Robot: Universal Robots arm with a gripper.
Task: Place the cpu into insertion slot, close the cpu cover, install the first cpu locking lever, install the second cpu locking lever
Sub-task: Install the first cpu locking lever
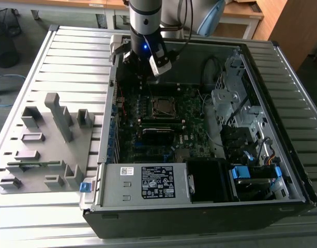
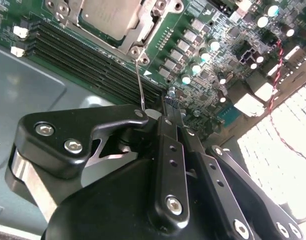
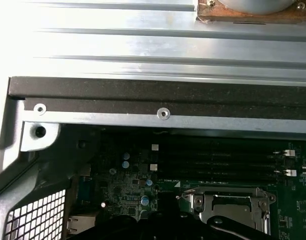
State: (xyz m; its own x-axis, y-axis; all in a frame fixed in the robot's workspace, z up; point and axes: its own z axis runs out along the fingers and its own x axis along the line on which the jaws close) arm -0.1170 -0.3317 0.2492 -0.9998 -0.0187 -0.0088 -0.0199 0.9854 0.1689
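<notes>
Black fingers (image 2: 120,117) of the arm look drawn together on a thin silvery wire locking lever (image 2: 139,82). In the second wrist view the wire runs from a corner of the socket straight to their tips. The small flat square cpu with its dull silver-grey metal top (image 2: 110,15) lies flat in the socket on the green motherboard (image 2: 202,50). It sits near the fingers but is not touched by them. The thin silvery metal cpu cover (image 2: 143,30), a square frame with a window, lies closed over the chip, and the grey top shows through the window. Long black memory slots (image 2: 83,55) run between the socket and the fingers.

From where I stand, in the exterior view, the arm reaches down into an open black computer case (image 1: 199,222) resting on a slatted grey metal bench (image 1: 70,57). Its wrist hangs over the far part of the board. The cpu (image 1: 162,106) sits nearer to me and a little toward the exterior view's right of it. A silver box-shaped power supply (image 1: 142,183) fills the near side of the case. A grey plastic fixture tray (image 1: 44,139) lies on the bench at the exterior view's left, well apart from the case's inside.

In the first wrist view the closed cover (image 3: 205,205) frames the chip beside the memory slots (image 3: 217,160).
</notes>
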